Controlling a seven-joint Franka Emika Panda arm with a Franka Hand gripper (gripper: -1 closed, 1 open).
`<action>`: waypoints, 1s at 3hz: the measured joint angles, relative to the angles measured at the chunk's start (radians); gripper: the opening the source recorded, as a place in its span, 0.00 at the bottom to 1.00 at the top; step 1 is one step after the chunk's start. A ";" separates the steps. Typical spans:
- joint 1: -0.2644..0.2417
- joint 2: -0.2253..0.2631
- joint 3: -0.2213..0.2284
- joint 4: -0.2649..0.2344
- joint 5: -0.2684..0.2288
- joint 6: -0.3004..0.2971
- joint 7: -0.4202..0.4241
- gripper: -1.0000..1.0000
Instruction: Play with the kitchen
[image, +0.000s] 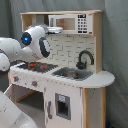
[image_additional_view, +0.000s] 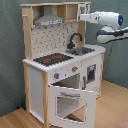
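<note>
The tall white and light-wood toy play kitchen stands on a wooden floor before a grey curtain, its windowed oven door hanging open and tilted outward in the second exterior view. It looks rigid and boxy, probably light board panels, so I judge the whole unit too bulky to lift and best handled by its small moving parts: the oven door's top edge, the knobs under the black red-ringed hob, the curved black faucet beside the sink, or the small microwave on the upper shelf. These would be smooth, hard and somewhat slippery, with hinges that could strain under a hard pull. The white robot arm reaches toward the upper shelf near the microwave; I cannot tell how its fingers stand.
</note>
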 joint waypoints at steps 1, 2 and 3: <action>0.015 -0.074 -0.021 -0.005 0.002 0.001 0.026 1.00; 0.016 -0.168 -0.020 -0.004 0.003 0.002 0.094 1.00; 0.013 -0.252 -0.019 0.000 0.009 0.001 0.162 1.00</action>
